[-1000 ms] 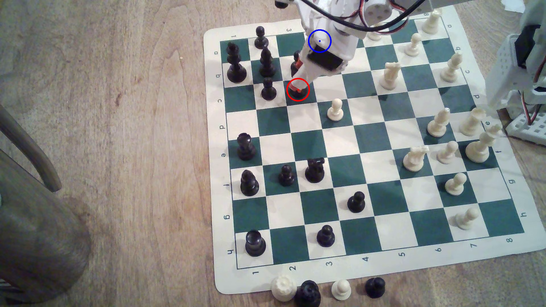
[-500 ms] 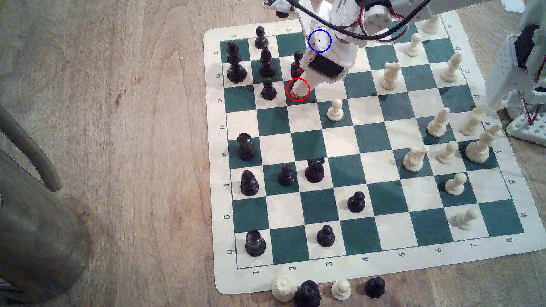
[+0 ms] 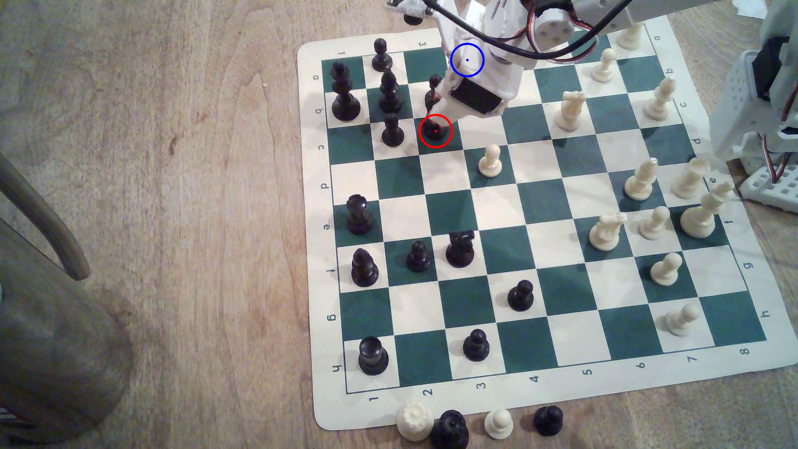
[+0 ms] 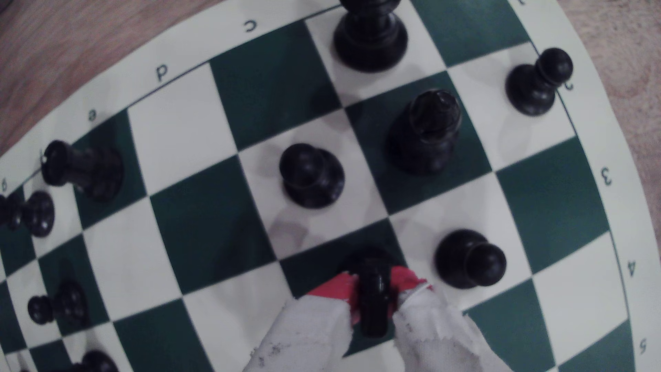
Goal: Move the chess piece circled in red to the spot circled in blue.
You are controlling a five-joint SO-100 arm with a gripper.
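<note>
Pinching the black knight between red-tipped fingers, the pincer has closed since a second ago.

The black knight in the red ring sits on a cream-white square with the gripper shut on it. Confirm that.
Not quite: the square is dark green, not cream-white, as the exterior view shows. The rest holds; in the wrist view the gripper is shut on the black knight, its red-taped fingers pressing on both sides.
</note>
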